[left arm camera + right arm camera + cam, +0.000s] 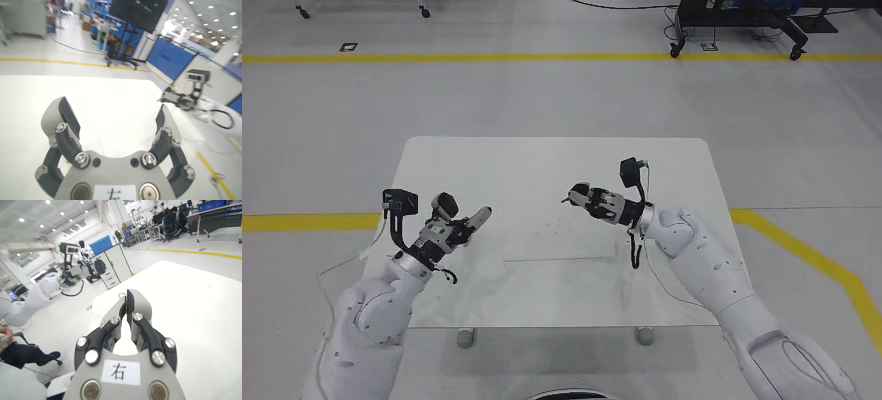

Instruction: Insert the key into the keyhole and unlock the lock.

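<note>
— What colour is the tabletop (pixel 542 170)?
— Plain white. The floor (pixel 542 100) around it is light grey, crossed by yellow lines (pixel 542 58).
— And the fingers (pixel 49 113)?
— On the left gripper (pixel 112 102) they're pale grey shells with black pads (pixel 70 117) ribbed in fine ridges, black links (pixel 66 144) and silver screws (pixel 81 158). The right gripper (pixel 126 295) is coloured the same and has a white label (pixel 120 372) marked in black.
— The key ring (pixel 121 294)?
— Silver. The arms (pixel 712 270) are white, and the panels (pixel 170 58) behind are blue.
</note>
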You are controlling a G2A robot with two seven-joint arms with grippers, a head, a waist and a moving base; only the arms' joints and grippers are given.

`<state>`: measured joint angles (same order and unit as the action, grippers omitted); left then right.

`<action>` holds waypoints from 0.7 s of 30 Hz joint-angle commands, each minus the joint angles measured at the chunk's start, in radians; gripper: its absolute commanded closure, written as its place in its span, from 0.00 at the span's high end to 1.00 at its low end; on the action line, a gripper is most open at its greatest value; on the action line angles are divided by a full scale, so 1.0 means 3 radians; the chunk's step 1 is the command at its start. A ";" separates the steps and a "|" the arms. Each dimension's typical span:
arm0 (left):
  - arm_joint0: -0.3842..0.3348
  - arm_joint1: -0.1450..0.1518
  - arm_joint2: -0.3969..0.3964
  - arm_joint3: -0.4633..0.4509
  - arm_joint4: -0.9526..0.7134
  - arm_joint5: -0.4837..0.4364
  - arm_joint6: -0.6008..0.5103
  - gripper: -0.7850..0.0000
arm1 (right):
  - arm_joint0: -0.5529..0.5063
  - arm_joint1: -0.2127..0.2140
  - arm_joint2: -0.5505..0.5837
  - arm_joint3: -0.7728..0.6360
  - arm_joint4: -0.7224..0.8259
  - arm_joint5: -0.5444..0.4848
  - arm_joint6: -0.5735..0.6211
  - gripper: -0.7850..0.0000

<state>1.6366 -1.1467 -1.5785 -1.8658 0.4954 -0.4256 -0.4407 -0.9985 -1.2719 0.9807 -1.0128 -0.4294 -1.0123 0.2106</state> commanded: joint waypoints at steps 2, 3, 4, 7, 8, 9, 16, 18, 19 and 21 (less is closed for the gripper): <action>-0.0291 0.0017 0.0091 0.0209 -0.1109 -0.0024 -0.0783 1.00 | 0.0046 0.0008 -0.0143 -0.0025 0.0647 0.0000 0.0285 0.00; -0.0397 0.0020 0.0133 0.0291 -0.1319 -0.0001 -0.0960 1.00 | 0.0059 0.0013 -0.0183 -0.0037 0.0855 0.0000 0.0392 0.00; -0.0498 0.0022 0.0184 0.0372 -0.1453 0.0007 -0.1095 1.00 | 0.0067 0.0017 -0.0220 -0.0049 0.1087 0.0000 0.0508 0.00; -0.0747 0.0008 0.0415 0.0605 -0.1662 0.0002 -0.1298 1.00 | 0.0127 0.0034 -0.0273 0.0018 0.1671 0.0000 0.0911 0.00; -0.0827 0.0001 0.0493 0.0685 -0.1707 -0.0015 -0.1339 1.00 | 0.0145 0.0036 -0.0285 0.0041 0.1849 0.0000 0.1045 0.00; -0.0900 -0.0008 0.0571 0.0762 -0.1741 -0.0038 -0.1363 1.00 | 0.0164 0.0037 -0.0293 0.0074 0.2015 0.0000 0.1180 0.00; -0.1288 -0.0057 0.0932 0.1187 -0.1918 -0.0080 -0.1431 0.87 | 0.0259 0.0009 -0.0272 0.0309 0.2772 0.0000 0.1943 0.00; -0.1356 -0.0063 0.0991 0.1233 -0.1875 -0.0124 -0.1432 0.68 | 0.0283 -0.0012 -0.0290 0.0375 0.2855 0.0000 0.1991 0.00; -0.1379 -0.0066 0.1016 0.1249 -0.1841 -0.0139 -0.1410 0.62 | 0.0298 -0.0021 -0.0306 0.0401 0.2861 0.0000 0.1991 0.00; -0.1414 -0.0073 0.1067 0.1267 -0.1838 -0.0149 -0.1379 0.49 | 0.0319 -0.0036 -0.0338 0.0433 0.2886 0.0000 0.1991 0.00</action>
<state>1.2167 -1.1678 -1.2654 -1.4876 -0.0558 -0.4692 -0.8584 -0.9049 -1.2812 0.8834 -0.8859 0.4339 -1.0123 0.8089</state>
